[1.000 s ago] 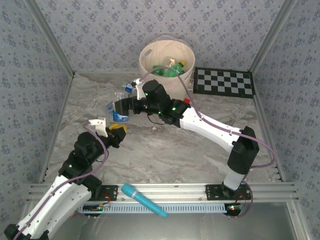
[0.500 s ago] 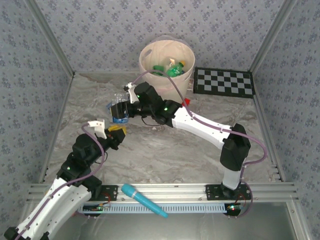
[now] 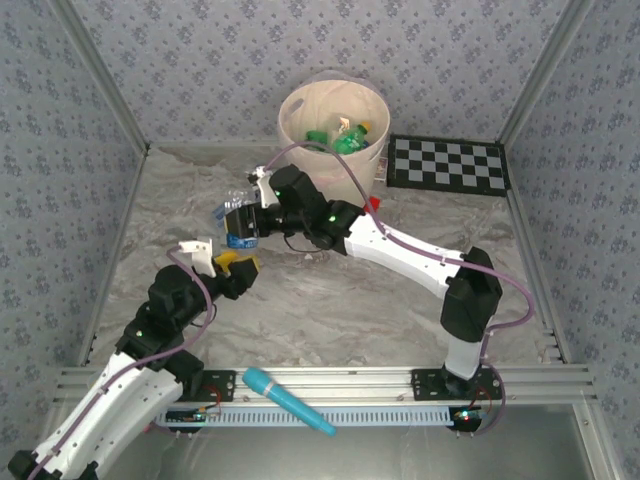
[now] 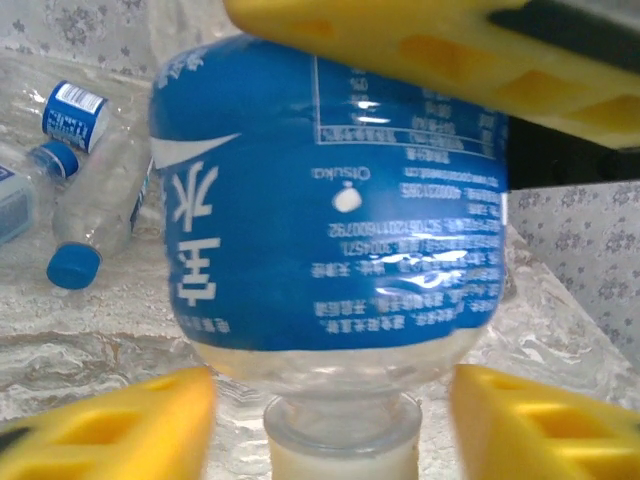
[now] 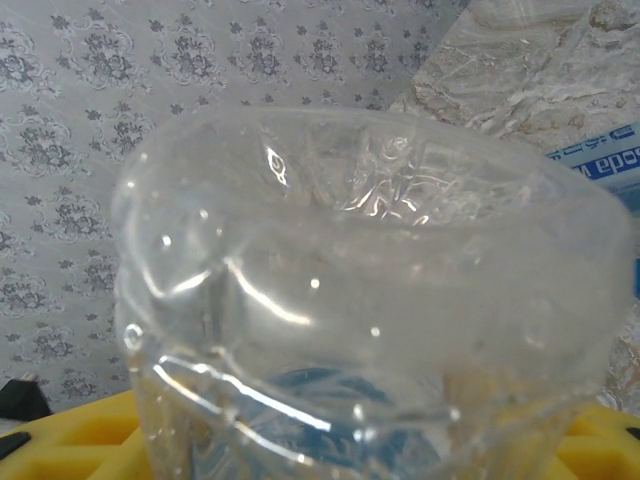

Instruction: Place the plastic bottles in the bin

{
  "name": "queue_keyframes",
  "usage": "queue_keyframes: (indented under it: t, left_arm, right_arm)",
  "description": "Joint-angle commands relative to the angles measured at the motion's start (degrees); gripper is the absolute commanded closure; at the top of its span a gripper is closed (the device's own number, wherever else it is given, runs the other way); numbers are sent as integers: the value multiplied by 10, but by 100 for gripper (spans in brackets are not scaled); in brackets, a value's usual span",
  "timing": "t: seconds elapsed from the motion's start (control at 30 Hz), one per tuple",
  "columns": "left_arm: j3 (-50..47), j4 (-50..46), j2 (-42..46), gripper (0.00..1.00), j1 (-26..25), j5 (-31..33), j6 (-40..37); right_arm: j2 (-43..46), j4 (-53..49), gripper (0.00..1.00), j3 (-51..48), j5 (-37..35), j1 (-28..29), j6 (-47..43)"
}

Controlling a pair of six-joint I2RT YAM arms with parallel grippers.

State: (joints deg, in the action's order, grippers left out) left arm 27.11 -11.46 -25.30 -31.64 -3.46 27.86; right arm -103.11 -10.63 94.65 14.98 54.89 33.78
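handing a clear bottle [image 4: 330, 220] from one arm to the other, by the look of it. hangs with its cap end toward the left arm, seemingly raised off the table [image 3: 350, 300], near the bin [image 3: 372, 150] but well short of its rim. gripped across the blue label by the right gripper [image 3: 238, 222], jaws drawn in on the body, with one yellow finger [image 4: 420, 60] flat against the label. flanked at the neck by the left gripper [image 3: 222, 256], with fingers [image 4: 110, 420] spread clear on both sides, holding nothing. looks empty, so very light; thin-walled and soft, dented near the base in the right wrist view. likely to buckle and squirt out under a hard squeeze, being smooth and round. best taken at the labelled middle, where the film gives some friction, or at the stiff neck below the cap; not at the flimsy base. needs only a modest grip for the carry over the rim. leaves more to do: several bottles [image 4: 95, 190] lying on the table beyond, a few green ones [image 3: 345, 140] inside the bin.
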Motion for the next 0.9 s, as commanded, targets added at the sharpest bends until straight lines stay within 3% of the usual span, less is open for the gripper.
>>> queue_keyframes:
  t: [0.0,0.07,0.47,0.77,0.87]
  left_arm:
    - [31,7,3,7,-3,5,5]
    - [37,0,5,1,-3,9,5]
    - [50,-34,10,0,-3,26,6]
    - [55,-41,13,1,-2,25,12]
    - [62,-55,18,0,-3,25,12]
  right_arm:
    - [43,-9,40,-1,-11,-12,-13]
    - [55,-21,40,-2,-21,-23,-18]
    - [139,-90,41,35,-171,-114,-111]
    - [124,-106,40,148,-337,-135,-282]
    - [107,-93,39,173,-353,-141,-331]
